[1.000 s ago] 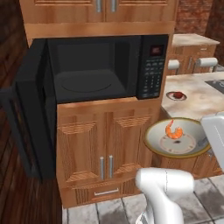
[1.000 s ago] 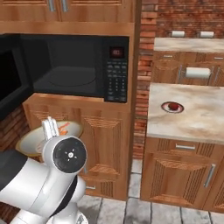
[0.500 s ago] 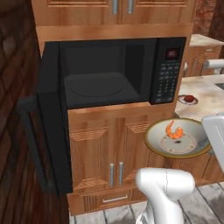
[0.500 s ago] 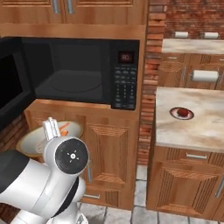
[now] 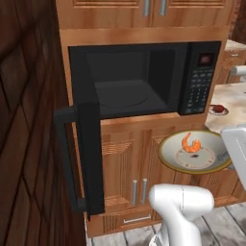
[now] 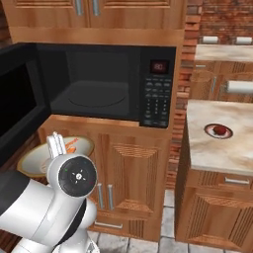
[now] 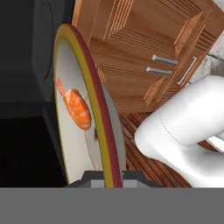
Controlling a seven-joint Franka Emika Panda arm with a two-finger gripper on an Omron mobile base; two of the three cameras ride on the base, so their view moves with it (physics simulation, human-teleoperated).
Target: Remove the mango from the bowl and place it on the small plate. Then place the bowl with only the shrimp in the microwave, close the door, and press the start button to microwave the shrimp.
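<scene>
Far to the left of the gripper (image 7: 104, 174), the door (image 5: 85, 158) hangs swung wide open, bar handle outward. Up and left of the gripper, the microwave (image 5: 144, 79) shows its dark, bare cavity. The gripper itself is clamped shut on the rim of the bowl (image 5: 194, 152), which it holds level in the air slightly above the cavity's floor height, in front of the cabinet doors. Only the shrimp (image 5: 190, 143) lies in it. Well to the right, the mango (image 6: 220, 130) sits on the small plate (image 6: 218, 131) on the counter, so that step looks finished. Left to do: setting the bowl inside, closing the door, pressing start.
</scene>
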